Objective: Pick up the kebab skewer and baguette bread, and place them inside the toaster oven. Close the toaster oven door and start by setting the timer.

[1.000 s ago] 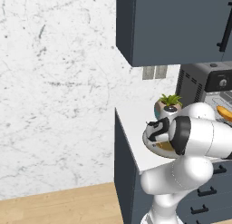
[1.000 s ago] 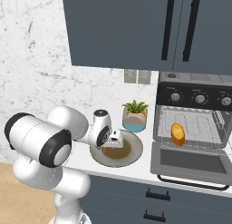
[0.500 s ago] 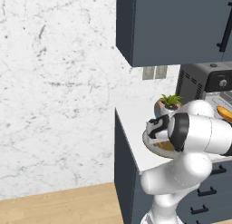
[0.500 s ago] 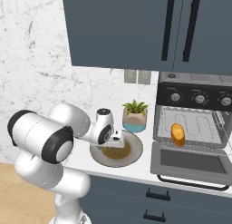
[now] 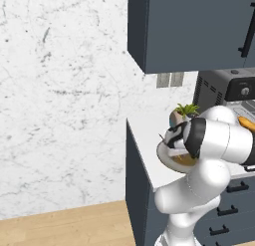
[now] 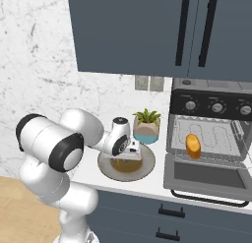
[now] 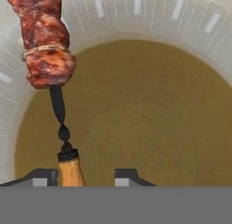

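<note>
Arm bent low over the white desk (image 6: 147, 183), claw (image 7: 86, 175) down just above the round plate (image 6: 143, 169), which sits left of the toaster oven (image 6: 211, 138). Seen from the hand camera, the kebab skewer (image 7: 45, 41) lies on the plate: reddish-brown meat chunks up over the pale ribbed rim, a dark twisted shaft running down across the brown centre, wooden handle (image 7: 71, 171) at the near end. That handle sits right beside one dark fingertip (image 7: 44, 177), inside the gap; the other fingertip (image 7: 127, 175) stands apart from it, plate showing between. So the claw is part-way closed around the handle, but I can't tell from here whether it actually pinches the stick. In the right base camera the claw (image 6: 129, 151) is mostly masked by the wrist, and the skewer itself is too small to pick out there. The baguette bread (image 6: 193, 144) already rests on the wire rack inside the toaster oven, toward the left of the cavity, orange and upright-looking. Oven door (image 6: 211, 175) hangs open, dropped flat toward the desk edge. Three knobs along the oven's top panel. A small potted plant (image 6: 146, 126) stands behind the plate, left of the oven, against the marble wall. From the left base camera the plate (image 5: 167, 158) peeks out past the arm's elbow, plant (image 5: 183, 113) behind it, oven (image 5: 219, 90) beyond.
</note>
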Controlling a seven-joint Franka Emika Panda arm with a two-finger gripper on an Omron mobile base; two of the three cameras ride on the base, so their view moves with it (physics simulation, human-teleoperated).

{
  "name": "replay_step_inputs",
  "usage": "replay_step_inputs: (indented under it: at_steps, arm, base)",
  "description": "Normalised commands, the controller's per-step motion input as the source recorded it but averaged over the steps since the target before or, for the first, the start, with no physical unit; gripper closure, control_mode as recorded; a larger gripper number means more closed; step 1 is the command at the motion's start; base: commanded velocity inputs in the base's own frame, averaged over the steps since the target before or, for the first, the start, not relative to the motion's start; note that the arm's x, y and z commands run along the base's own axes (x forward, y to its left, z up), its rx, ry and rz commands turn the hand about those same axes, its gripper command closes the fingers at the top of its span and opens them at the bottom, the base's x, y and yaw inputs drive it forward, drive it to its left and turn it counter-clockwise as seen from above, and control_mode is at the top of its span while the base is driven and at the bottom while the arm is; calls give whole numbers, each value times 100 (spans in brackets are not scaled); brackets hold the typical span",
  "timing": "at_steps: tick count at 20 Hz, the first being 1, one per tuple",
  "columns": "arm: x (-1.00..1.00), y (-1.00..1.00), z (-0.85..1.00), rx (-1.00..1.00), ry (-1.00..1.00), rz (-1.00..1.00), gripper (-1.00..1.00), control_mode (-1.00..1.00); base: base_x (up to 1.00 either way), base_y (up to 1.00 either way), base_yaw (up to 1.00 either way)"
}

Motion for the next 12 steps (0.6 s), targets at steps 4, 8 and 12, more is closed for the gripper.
replay_step_inputs:
  at_steps: [4,8,12]
  arm:
    - [0,-47,-2,0,0,0,100,-100]
    - [0,-43,0,0,0,0,100,-100]
    - [-1,-43,0,0,0,0,100,-100]
  base:
    - [0,0,0]
    - [0,0,0]
    - [0,0,0]
